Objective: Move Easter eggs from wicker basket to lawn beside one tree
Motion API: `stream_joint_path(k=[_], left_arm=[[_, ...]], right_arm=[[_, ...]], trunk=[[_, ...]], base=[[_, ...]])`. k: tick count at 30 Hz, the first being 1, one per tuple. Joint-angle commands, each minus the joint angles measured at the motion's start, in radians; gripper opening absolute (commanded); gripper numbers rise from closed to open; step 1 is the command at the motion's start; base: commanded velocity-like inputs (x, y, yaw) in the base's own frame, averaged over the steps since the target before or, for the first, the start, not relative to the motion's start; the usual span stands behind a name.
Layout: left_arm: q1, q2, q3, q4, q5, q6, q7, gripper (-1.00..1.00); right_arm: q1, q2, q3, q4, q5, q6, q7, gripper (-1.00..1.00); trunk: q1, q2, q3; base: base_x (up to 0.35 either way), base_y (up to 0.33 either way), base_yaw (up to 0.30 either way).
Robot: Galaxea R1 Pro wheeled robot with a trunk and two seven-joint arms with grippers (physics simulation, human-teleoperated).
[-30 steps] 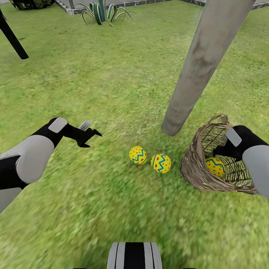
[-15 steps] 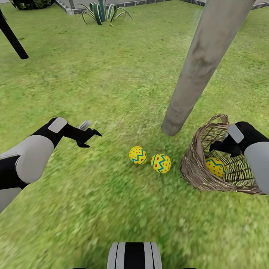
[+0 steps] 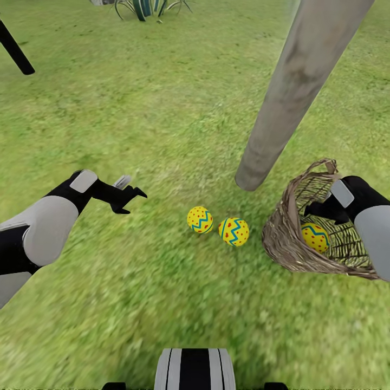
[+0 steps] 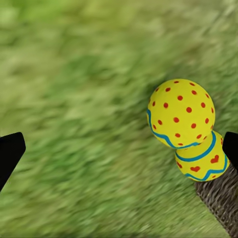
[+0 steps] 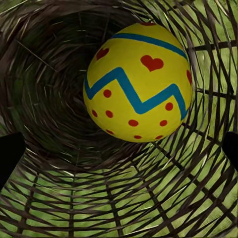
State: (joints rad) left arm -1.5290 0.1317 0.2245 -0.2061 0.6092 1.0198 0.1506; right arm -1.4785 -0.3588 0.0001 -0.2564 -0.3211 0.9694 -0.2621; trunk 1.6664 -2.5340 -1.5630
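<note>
Right gripper point(image 3: 319, 208) inside tipped wicker basket point(image 3: 284, 238), jaws apart, third Easter egg point(image 5: 138, 82) just ahead between fingertips, left gripper point(image 3: 130, 197) spread, empty.

No legible text, labels, brands or numbers in any view. Only markings noted: painted patterns on the Easter eggs point(image 3: 234, 231), namely blue zigzag bands, red dots and, in the right wrist view, small red hearts on the egg point(image 5: 138, 82) lying in the wicker basket point(image 5: 59, 188). Decorative only; not characters or signs.
</note>
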Motion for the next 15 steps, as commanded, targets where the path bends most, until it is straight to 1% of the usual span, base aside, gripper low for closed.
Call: stream_joint_path(k=[1, 6, 11, 15], left_arm=[[0.0, -0.001, 0.003, -0.001, 0.011, 0.003, 0.01, 1.0], [0.0, -0.001, 0.004, -0.001, 0.012, 0.003, 0.01, 1.0], [0.0, -0.001, 0.004, -0.001, 0.012, 0.003, 0.01, 1.0], [0.0, -0.001, 0.004, -0.001, 0.011, 0.002, 0.011, 1.0]], right_arm=[[0.0, 0.0, 0.0, -0.002, -0.01, -0.002, -0.008, 1.0], [0.0, 0.0, 0.001, -0.001, -0.01, -0.011, -0.009, 1.0], [0.0, 0.0, 0.001, -0.001, -0.01, -0.015, -0.013, 1.0], [0.0, 0.0, 0.001, -0.001, -0.01, -0.023, -0.013, 1.0]], trunk=[[0.0, -0.001, -0.005], [0.002, -0.002, -0.024], [0.002, -0.002, -0.024], [0.004, -0.003, -0.039]], base=[[0.0, 0.0, 0.0], [0.0, 0.0, 0.0], [0.0, 0.0, 0.0], [0.0, 0.0, 0.0]])
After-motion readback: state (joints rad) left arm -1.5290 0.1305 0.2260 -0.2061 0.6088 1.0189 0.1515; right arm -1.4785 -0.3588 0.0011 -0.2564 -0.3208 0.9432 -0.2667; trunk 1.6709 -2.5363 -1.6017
